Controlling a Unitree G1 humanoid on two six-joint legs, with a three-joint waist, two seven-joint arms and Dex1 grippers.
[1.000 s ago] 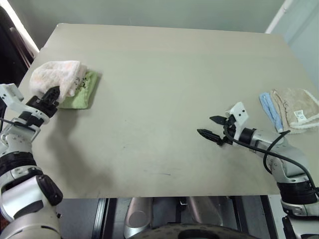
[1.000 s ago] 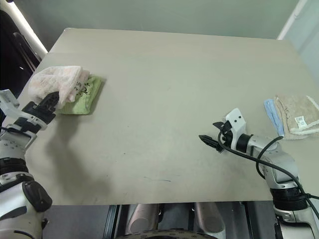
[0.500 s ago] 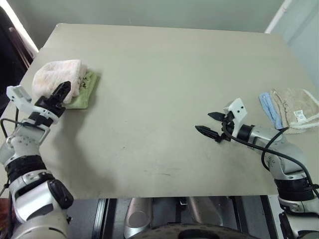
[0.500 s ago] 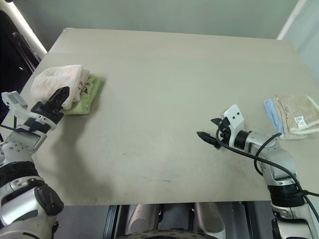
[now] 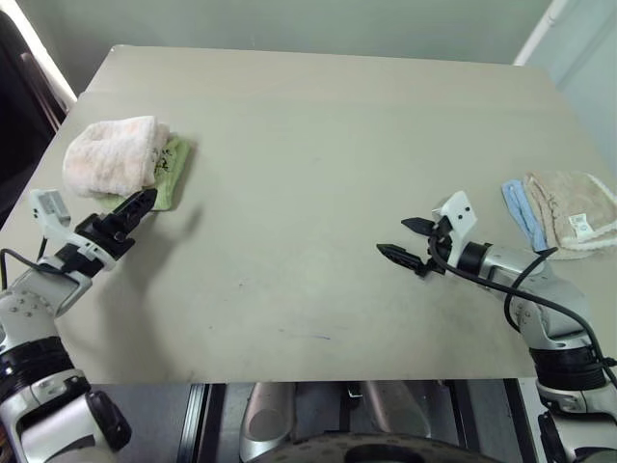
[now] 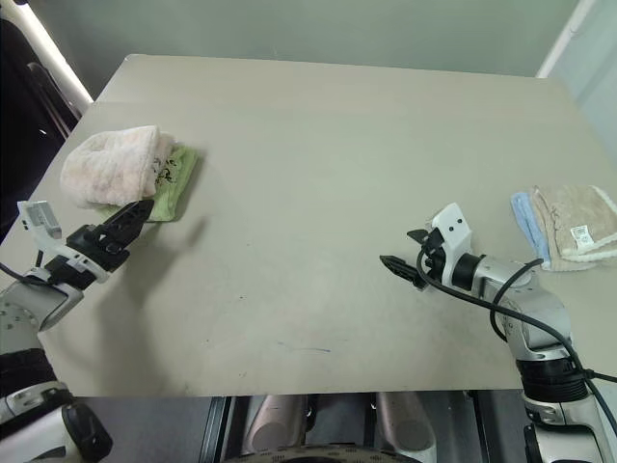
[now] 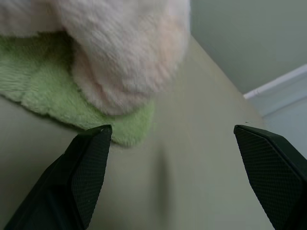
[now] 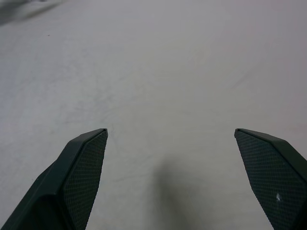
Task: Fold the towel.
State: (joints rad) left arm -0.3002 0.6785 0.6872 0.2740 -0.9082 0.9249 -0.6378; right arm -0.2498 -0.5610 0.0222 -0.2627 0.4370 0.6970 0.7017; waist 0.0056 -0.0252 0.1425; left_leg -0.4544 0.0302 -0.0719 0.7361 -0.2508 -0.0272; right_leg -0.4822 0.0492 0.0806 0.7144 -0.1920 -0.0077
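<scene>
Folded pink towel [image 5: 112, 154] lies on the light green towel [image 5: 170, 175] at the bench's [image 5: 318, 164] far left. Left pincer [image 5: 138, 205] open, empty, just short of them. Right pincer [image 5: 403, 239] open, empty, over bare bench.

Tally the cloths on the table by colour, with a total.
Pale pink: 1, the towel, lying folded on the green one
Light green: 1, the green towel, under the pink
Beige: 1, the beige cloth, near the table's right edge
Blue: 1, the blue cloth, beside the beige
Total: 4
</scene>
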